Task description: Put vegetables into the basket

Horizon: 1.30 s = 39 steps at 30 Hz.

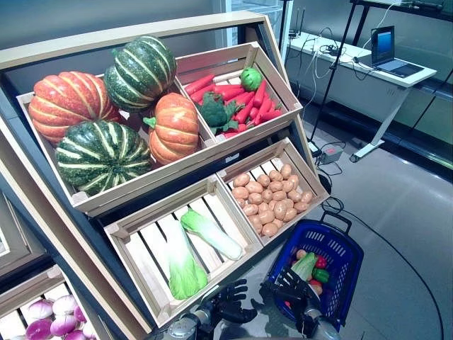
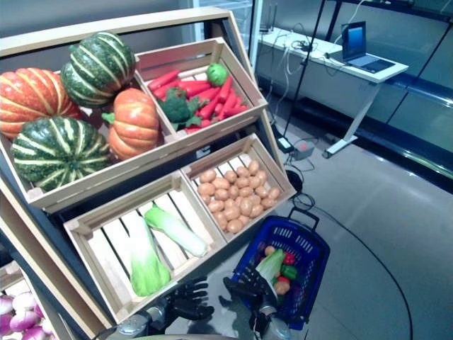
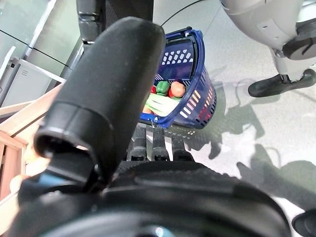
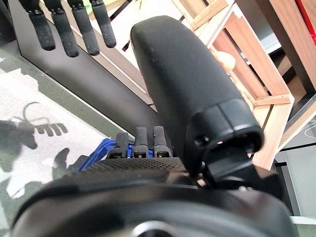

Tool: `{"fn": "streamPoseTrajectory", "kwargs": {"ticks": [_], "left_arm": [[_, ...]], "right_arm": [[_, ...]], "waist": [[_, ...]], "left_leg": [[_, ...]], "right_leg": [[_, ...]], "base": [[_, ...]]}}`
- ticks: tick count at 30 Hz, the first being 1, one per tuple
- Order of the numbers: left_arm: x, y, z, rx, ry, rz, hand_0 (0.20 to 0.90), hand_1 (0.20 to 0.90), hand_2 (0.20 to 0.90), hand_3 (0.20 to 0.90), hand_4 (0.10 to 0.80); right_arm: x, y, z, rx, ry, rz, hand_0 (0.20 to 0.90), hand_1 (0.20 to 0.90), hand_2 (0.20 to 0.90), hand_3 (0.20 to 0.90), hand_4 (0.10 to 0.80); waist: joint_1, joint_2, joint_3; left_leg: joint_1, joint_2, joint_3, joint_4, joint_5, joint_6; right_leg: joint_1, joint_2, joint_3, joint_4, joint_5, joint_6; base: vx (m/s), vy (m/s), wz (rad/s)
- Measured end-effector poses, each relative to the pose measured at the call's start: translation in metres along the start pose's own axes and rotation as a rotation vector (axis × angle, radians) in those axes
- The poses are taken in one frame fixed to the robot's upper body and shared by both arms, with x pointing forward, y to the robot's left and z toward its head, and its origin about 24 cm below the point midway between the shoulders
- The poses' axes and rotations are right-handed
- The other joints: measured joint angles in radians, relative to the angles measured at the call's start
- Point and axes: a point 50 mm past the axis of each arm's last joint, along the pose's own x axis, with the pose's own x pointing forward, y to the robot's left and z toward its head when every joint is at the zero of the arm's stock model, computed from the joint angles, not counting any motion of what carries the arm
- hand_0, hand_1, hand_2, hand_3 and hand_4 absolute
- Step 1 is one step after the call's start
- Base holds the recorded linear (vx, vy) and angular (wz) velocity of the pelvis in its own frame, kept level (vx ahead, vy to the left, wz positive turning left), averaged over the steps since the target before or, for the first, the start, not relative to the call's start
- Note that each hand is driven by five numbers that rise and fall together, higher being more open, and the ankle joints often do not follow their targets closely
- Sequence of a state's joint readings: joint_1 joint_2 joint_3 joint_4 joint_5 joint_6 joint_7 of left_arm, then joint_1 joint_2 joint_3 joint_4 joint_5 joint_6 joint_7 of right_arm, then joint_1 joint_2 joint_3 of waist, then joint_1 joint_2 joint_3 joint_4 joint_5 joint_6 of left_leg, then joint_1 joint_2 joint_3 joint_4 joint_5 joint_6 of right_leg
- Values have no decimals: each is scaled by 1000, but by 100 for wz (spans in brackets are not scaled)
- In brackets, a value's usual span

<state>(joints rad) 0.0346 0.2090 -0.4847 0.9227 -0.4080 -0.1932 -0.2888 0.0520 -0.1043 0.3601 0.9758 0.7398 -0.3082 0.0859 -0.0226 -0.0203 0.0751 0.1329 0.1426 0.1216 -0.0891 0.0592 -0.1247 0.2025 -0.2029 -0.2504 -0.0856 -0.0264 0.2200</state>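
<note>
A blue basket [image 1: 350, 244] stands on the floor at the foot of the shelf and holds a leafy green [image 1: 304, 265], a green pepper [image 1: 320, 275] and a potato [image 1: 302, 253]. My right hand [image 1: 294, 287] hovers at the basket's near rim, open with fingers [image 4: 140, 140] straight and nothing held. My left hand [image 1: 230, 301] sits just left of it below the cabbage crate [image 1: 141, 227], open and holding nothing, with straight fingers [image 3: 153, 143] pointing toward the basket [image 3: 197, 94]. Two Chinese cabbages [image 1: 210, 232] lie in that crate. Potatoes [image 1: 272, 198] fill the crate beside it.
The upper crates hold pumpkins [image 1: 99, 152] and carrots [image 1: 241, 95] with broccoli [image 1: 216, 112]. Purple onions [image 1: 53, 315] lie in a low crate at the far left. A desk with a laptop [image 1: 388, 49] stands at the back right, and a power strip [image 1: 329, 152] lies on the floor.
</note>
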Motion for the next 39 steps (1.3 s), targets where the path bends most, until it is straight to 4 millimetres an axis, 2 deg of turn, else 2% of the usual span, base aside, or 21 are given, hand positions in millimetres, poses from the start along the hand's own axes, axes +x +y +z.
{"fn": "streamPoseTrajectory", "kwargs": {"ticks": [32,36,39], "left_arm": [[-1,-1,5,27,-25,-70,900,900,900,900,800],[-3,1,24,30,-127,-73,900,900,900,900,800],[-7,3,58,67,-288,-87,900,900,900,900,800]], "right_arm": [[0,0,-3,-25,33,6,900,900,900,900,800],[0,0,-2,-25,32,4,900,900,900,900,800],[1,1,2,-29,35,12,900,900,900,900,800]], "waist": [[-8,2,7],[-6,6,11],[0,12,16]], "left_leg": [[0,0,2,0,0,0],[-1,0,2,0,0,0],[-4,0,3,0,0,0]], "right_leg": [[-2,0,2,0,0,0],[-3,0,2,0,1,0],[-6,-1,2,0,2,1]], "base": [[0,0,0],[-20,1,0],[-10,2,0]]}}
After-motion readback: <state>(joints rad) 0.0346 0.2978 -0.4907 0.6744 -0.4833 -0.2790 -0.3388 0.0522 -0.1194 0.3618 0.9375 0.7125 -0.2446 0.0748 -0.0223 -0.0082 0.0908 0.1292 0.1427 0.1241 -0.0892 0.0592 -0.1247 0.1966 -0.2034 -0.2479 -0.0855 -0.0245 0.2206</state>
